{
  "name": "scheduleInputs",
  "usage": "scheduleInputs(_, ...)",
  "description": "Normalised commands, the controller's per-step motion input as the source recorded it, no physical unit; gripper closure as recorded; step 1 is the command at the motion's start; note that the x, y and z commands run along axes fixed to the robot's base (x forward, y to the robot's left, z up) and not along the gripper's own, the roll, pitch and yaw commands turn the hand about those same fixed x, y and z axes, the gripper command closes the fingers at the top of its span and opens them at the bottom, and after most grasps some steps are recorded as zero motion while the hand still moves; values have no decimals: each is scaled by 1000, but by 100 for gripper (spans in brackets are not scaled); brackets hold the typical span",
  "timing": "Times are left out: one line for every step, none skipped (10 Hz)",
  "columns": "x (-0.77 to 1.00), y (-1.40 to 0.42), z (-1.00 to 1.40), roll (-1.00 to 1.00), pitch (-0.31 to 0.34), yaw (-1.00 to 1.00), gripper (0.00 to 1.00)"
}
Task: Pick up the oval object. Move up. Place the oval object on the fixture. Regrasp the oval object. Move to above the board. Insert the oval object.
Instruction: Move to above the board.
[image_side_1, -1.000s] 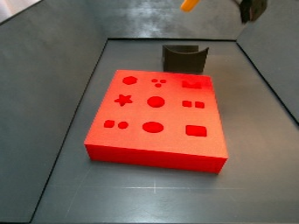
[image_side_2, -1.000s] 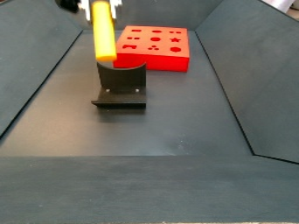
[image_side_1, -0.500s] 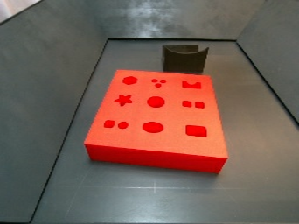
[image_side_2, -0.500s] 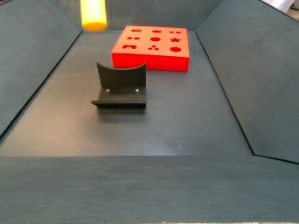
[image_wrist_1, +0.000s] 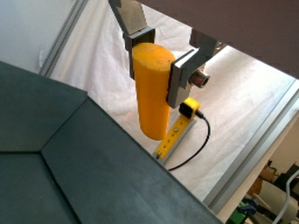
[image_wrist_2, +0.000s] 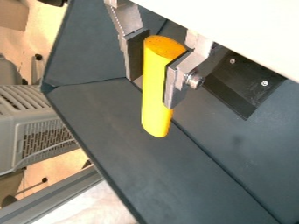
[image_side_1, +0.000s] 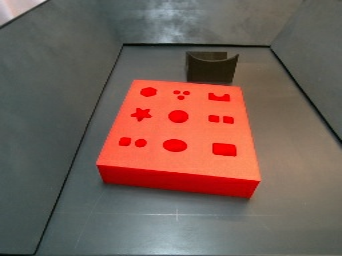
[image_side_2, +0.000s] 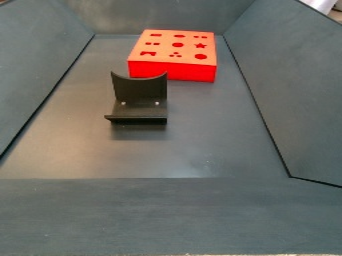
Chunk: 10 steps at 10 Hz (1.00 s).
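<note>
Only wrist views show hand (image_wrist_1: 160, 59) — clamped on oval object (image_wrist_1: 152, 92); side views — board (image_side_1: 179, 135), fixture (image_side_2: 138, 98).

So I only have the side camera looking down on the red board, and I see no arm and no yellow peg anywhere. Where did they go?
Observer: The gripper is out of both side views; only the wrist views show it, shut on the yellow peg.
Reviewer: How is the peg sitting in it?
Observer: The fingers clamp it near one end, and most of its length sticks out past them.
Reviewer: Is anything on the fixture now?
Observer: No. In a side view the fixture stands bare, its curved notch holding nothing.
Reviewer: And the board?
Observer: The red board has nothing in any cut-out.
</note>
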Motion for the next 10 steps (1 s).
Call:
scheduleInputs(-525, -1000, 0, -1000, -74, -100, 100)
scheduleInputs(-527, -1000, -24, -1000, -80, -102, 100)
scheduleInputs(-562, -1000, -18, -1000, -104, -112, 100)
scheduleInputs(-567, -1000, -23, -1000, -111, -117, 100)
scheduleInputs(-575, -1000, -21, -1000, -115, -127, 100)
scheduleInputs(-583, -1000, -20, -1000, -111, -139, 100)
scheduleInputs(-595, -1000, -20, -1000, -110, -147, 100)
scheduleInputs(-606, -1000, -22, -1000, -109, -152, 100)
scheduleInputs(-628, -1000, -19, -1000, -112, -157, 100)
scheduleInputs(-652, -1000, -20, -1000, -119, -160, 100)
